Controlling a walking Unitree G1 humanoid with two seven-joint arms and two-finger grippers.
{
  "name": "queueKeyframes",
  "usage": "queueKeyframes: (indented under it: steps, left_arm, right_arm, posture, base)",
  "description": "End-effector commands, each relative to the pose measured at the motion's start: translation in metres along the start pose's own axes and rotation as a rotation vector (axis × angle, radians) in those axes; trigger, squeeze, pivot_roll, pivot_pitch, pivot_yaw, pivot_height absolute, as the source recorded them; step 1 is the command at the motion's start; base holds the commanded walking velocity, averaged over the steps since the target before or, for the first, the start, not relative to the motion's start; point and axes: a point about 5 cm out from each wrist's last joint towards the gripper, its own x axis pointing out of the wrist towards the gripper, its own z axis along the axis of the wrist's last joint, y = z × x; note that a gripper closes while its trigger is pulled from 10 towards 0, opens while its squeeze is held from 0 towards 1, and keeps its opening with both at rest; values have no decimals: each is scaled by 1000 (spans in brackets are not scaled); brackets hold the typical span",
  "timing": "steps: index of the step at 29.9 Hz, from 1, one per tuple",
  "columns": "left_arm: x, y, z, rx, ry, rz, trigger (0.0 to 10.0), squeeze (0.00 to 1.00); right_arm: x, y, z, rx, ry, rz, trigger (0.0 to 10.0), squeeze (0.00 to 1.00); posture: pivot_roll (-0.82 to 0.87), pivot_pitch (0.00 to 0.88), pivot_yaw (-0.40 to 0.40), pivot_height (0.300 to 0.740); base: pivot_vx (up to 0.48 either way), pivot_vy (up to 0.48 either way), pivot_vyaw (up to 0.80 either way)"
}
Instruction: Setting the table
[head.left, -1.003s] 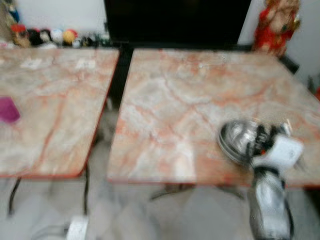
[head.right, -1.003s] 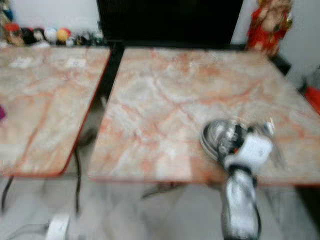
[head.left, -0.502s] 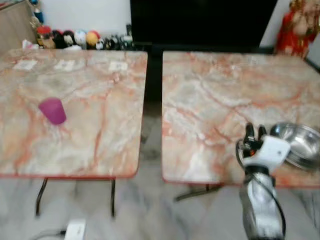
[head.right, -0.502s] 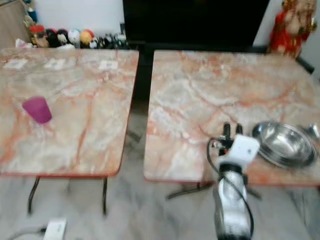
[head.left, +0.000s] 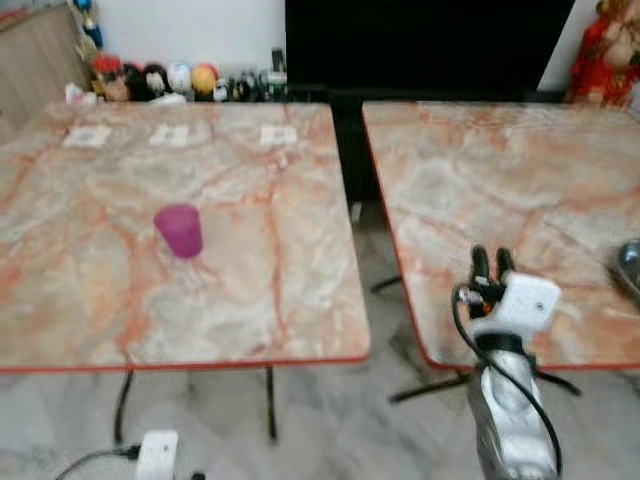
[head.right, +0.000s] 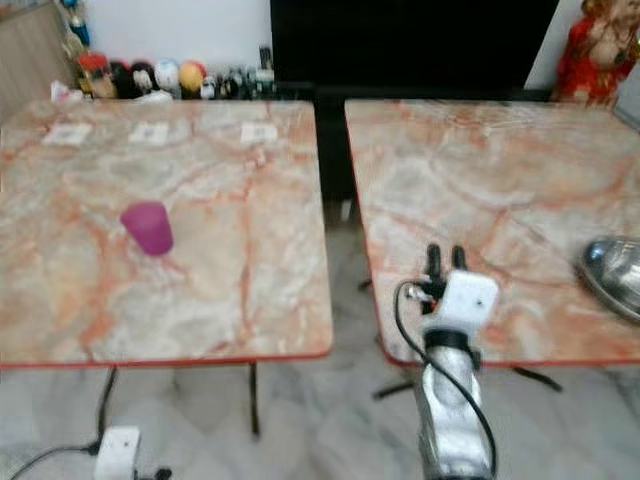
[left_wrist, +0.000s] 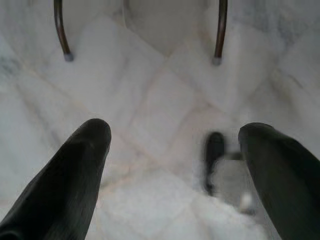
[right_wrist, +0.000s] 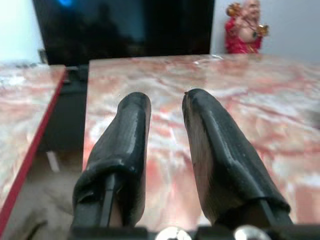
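Note:
A purple cup (head.left: 180, 230) stands upright near the middle of the left marble table (head.left: 250, 290). A steel bowl (head.right: 615, 272) sits at the right side of the right marble table (head.left: 520, 180), cut off by the picture's edge. My right gripper (head.left: 492, 255) is raised over the front left corner of the right table, well left of the bowl. Its fingers (right_wrist: 130, 130) point across the tabletop with a narrow gap and nothing between them. My left gripper (left_wrist: 175, 132) hangs open over the pale floor.
A gap with dark table legs separates the two tables. Small paper cards (head.left: 278, 134) lie at the left table's far edge, with a row of toys (head.left: 170, 80) behind. A red figurine (head.right: 598, 50) stands at the back right. The white box above the floor is the top of my left gripper.
The camera has swung left, bringing the left table and cup toward the middle. My right gripper, at the bowl a second ago, now stands well apart from it.

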Motion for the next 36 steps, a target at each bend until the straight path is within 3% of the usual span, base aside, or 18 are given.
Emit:
queueKeyframes:
  steps: [1,5,8,10,11,14,18,20,23,25,27,31,36]
  left_arm:
    - [0,0,-1,17,8,-2,10000,0]
    - [0,2,-2,19,8,0,10000,0]
    - [-1,3,-2,18,5,2,10000,0]
    - [-1,5,-3,16,4,5,10000,0]
    - [-1,5,-3,16,4,5,10000,0]
    - [-2,8,-6,20,8,7,10000,0]
    - [-2,9,-6,20,7,9,10000,0]
    - [-2,10,-6,20,6,9,10000,0]
    - [-2,10,-5,19,5,8,10000,0]
    - [-2,10,-5,16,4,8,10000,0]
    - [-2,10,-5,13,2,9,10000,0]
    - [-2,11,-4,5,0,15,10000,0]
    - [-2,12,-3,-3,-4,19,10000,0]
  right_arm:
    - [0,4,5,-7,-18,16,10000,0]
    - [-6,6,2,-37,-10,49,10000,0]
    - [-19,-5,0,-87,2,-11,10000,0]
    - [-37,-28,1,-152,9,-172,10000,0]
    - [-37,-28,1,-152,9,-172,10000,0]
    - [-69,-63,-5,-204,73,-422,10000,0]
    - [-95,-91,-17,-211,176,-625,10000,0]
    - [-108,-103,-32,-161,272,-707,10000,0]
    - [-114,-100,-75,-34,483,-630,10000,0]
    - [-114,-95,-91,10,560,-564,10000,0]
    - [-114,-91,-102,1,616,-504,10000,0]
    - [-124,-80,-135,-16,859,-342,10000,0]
    - [-133,-66,-154,-22,1001,-186,10000,0]
  posture:
    - [64,0,-53,740]
    - [63,0,-56,740]
    - [66,0,-63,740]
    - [61,2,-66,740]
    - [61,2,-66,740]
    - [56,9,-63,740]
    - [57,10,-63,740]
    - [51,13,-60,740]
    - [44,11,-60,740]
    - [46,10,-62,740]
    - [46,9,-62,740]
    - [51,10,-63,740]
    - [55,12,-50,740]
  base:
    - [0,0,0]
    - [0,0,0]
    - [0,0,0]
    - [0,0,0]
    - [0,0,0]
    - [0,0,0]
    - [0,0,0]
    - [0,0,0]
    - [0,0,0]
    - [0,0,0]
    - [0,0,0]
    - [0,0,0]
    - [0,0,0]
